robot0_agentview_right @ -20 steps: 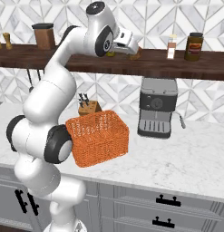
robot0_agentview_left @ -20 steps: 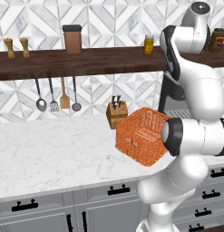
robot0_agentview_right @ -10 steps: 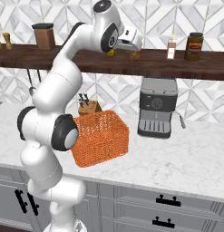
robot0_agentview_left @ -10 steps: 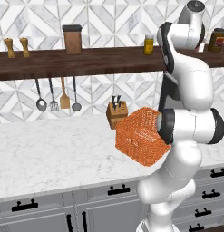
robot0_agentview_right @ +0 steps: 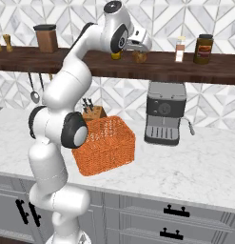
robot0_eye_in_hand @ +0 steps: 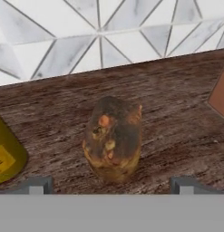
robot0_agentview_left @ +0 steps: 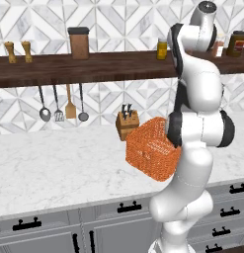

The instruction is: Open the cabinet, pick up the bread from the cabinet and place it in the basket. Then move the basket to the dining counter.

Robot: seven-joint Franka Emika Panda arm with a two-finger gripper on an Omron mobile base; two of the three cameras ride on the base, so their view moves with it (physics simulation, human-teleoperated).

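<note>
A kitchen: marble worktop [robot0_agentview_left: 54, 168], hanging utensils [robot0_agentview_left: 61, 106], knife block [robot0_agentview_left: 127, 123], coffee machine [robot0_agentview_right: 165, 113].

Bread [robot0_eye_in_hand: 113, 138] on dark wooden shelf [robot0_eye_in_hand: 177, 99] — yellow jar [robot0_eye_in_hand: 7, 156] beside.

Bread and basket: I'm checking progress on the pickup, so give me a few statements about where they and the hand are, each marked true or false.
1. The bread lies on the dark wooden shelf. True.
2. The hand is shut on the bread. False: it is open, with the bread lying ahead between its fingertips.
3. The basket stands on the marble worktop. True.
4. The bread is in the basket. False: it is up on the shelf.
5. A yellow bottle stands beside the bread. True.
</note>
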